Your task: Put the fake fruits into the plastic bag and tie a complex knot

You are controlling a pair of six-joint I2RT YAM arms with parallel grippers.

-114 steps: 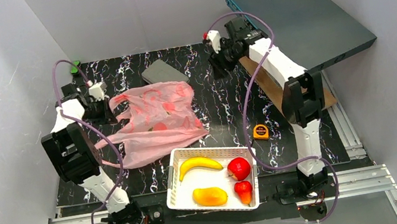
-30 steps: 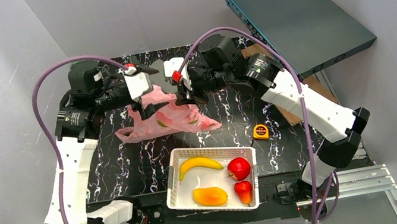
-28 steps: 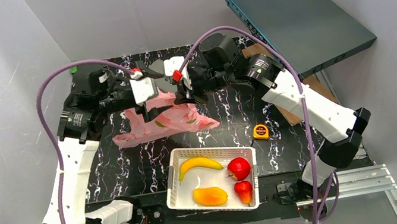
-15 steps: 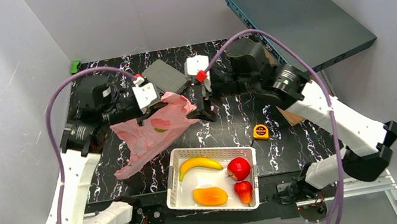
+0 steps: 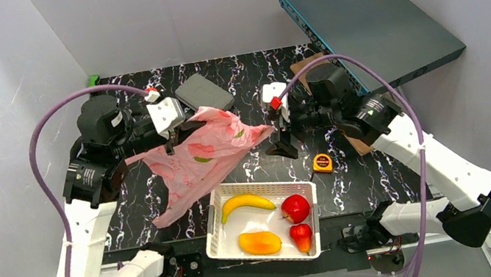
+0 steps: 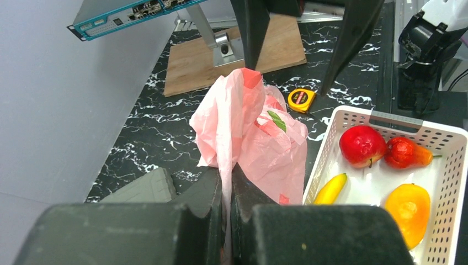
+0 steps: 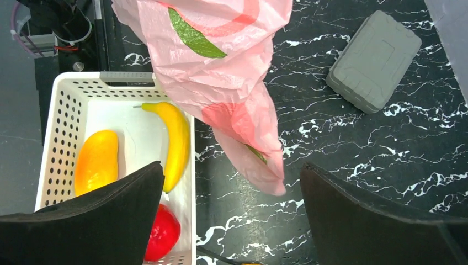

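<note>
Fruit hasn't budged since earlier: banana [image 5: 245,202], mango [image 5: 260,242], apple [image 5: 296,208] and the little pointed fruit [image 5: 302,235] all sit in the white basket [image 5: 211,233] at the near edge of the table [image 5: 382,176].

The bag [image 5: 204,152] is what changed. A few seconds back it lay flat on the table. Now it's up in the air just behind the basket, spread out sideways, with one corner trailing down to the table on the left. The left tool [image 6: 227,182] is clamped tight on a bunched strip of it.

The right tool [image 7: 230,165] was crowding the bag half a second ago and has since slid off to the right. Its jaws are spread wide with nothing between them, and the bag hangs out in front. The tape measure [image 5: 322,163] sits just past it, and the grey pad [image 5: 203,93] is further back.

Hard to call:
- In the left wrist view one right finger ends right at the bag's peak, and I can't tell if it touches.
- The handles are lost in the crumple.
- In the right wrist view the bag's top is cut off and a finger covers part of the apple.
</note>
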